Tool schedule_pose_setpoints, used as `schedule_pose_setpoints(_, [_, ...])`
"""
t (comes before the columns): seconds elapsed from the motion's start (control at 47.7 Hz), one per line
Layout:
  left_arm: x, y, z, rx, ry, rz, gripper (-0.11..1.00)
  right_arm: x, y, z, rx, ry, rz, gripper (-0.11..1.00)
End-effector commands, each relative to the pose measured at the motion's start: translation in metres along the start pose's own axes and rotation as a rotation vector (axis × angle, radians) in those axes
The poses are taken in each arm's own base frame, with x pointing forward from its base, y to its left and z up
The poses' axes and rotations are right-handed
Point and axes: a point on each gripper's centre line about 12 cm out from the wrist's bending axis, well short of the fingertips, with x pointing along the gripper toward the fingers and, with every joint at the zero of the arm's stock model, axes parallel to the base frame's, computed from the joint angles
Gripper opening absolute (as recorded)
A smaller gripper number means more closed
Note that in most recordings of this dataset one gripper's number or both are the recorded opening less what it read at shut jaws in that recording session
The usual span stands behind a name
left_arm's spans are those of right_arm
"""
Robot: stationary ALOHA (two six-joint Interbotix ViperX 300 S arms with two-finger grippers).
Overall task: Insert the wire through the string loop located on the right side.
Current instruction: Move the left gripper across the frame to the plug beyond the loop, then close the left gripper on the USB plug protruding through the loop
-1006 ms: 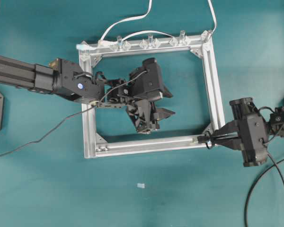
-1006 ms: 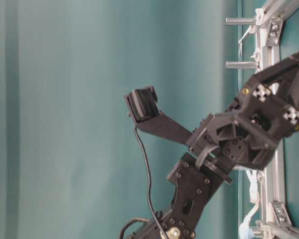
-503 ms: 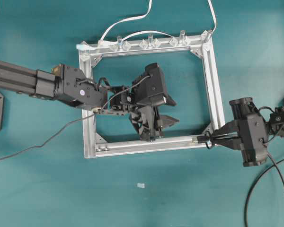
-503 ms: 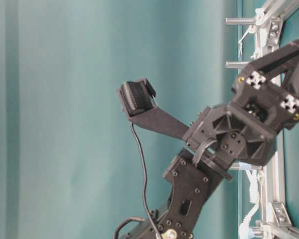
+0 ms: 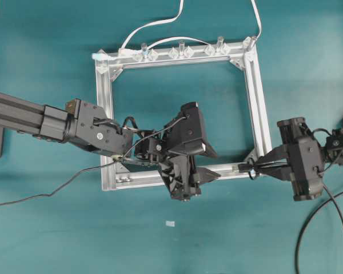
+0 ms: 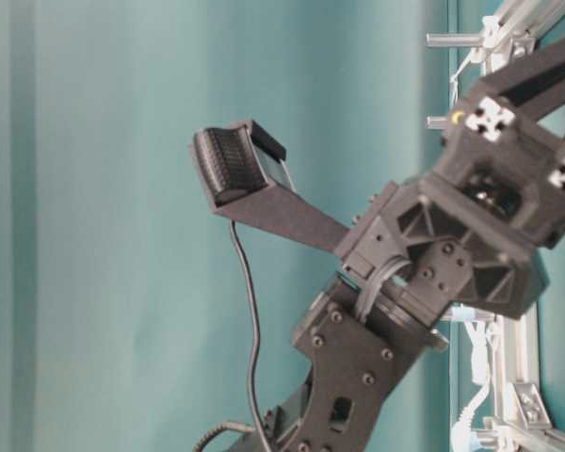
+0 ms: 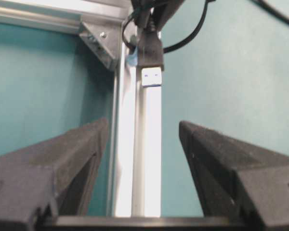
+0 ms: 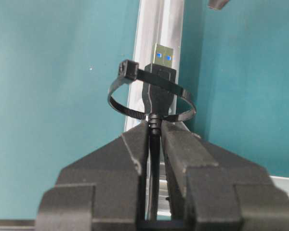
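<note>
The wire's black plug [image 8: 159, 79] pokes through the black string loop [image 8: 119, 105] tied to the silver frame bar [image 8: 156, 19], its metal tip past the loop. My right gripper [image 8: 155, 126] is shut on the wire just behind the plug, at the frame's front right corner [image 5: 252, 166]. My left gripper [image 7: 143, 126] is open, its jaws straddling the front bar [image 7: 147, 159], and it faces the plug tip [image 7: 151, 77] from a short distance. In the overhead view the left gripper [image 5: 217, 164] sits over the front bar. One finger pad [image 6: 228, 165] shows in the table-level view.
The rectangular aluminium frame [image 5: 257, 103] lies flat on the teal table. Clear clips [image 5: 180, 52] and white flat cables [image 5: 160, 23] line its far bar. A small white scrap [image 5: 170, 224] lies in front. A black cable [image 5: 302, 234] trails from the right arm.
My left arm has swung from inside the frame toward the front bar, lining up with the plug, and its jaws have widened slightly. The right gripper and the plug have stayed put.
</note>
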Motion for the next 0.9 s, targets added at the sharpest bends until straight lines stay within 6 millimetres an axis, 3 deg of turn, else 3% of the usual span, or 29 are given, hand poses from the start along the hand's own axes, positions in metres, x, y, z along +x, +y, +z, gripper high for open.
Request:
schedule_pose_setpoints(0.0, [-0.005,-0.008,0.018,-0.017,-0.047,-0.019,0.69,0.000,0.000,0.006,0.001,-0.022,-0.001,0.11])
schedule_pose_setpoints(0.293, [0.004,-0.009,0.025,-0.021,-0.063,-0.024,0.84,0.000,0.000,0.006,0.001,-0.022,-0.001,0.11])
schedule_pose_setpoints(0.545, [0.025,-0.014,0.034,-0.020,-0.084,-0.034,0.86,0.000,0.000,0.006,0.001,-0.022,-0.001,0.11])
schedule_pose_setpoints(0.88, [0.044,-0.012,0.029,-0.022,-0.078,-0.032,0.86,0.000,0.000,0.005,0.001,-0.021,-0.001,0.11])
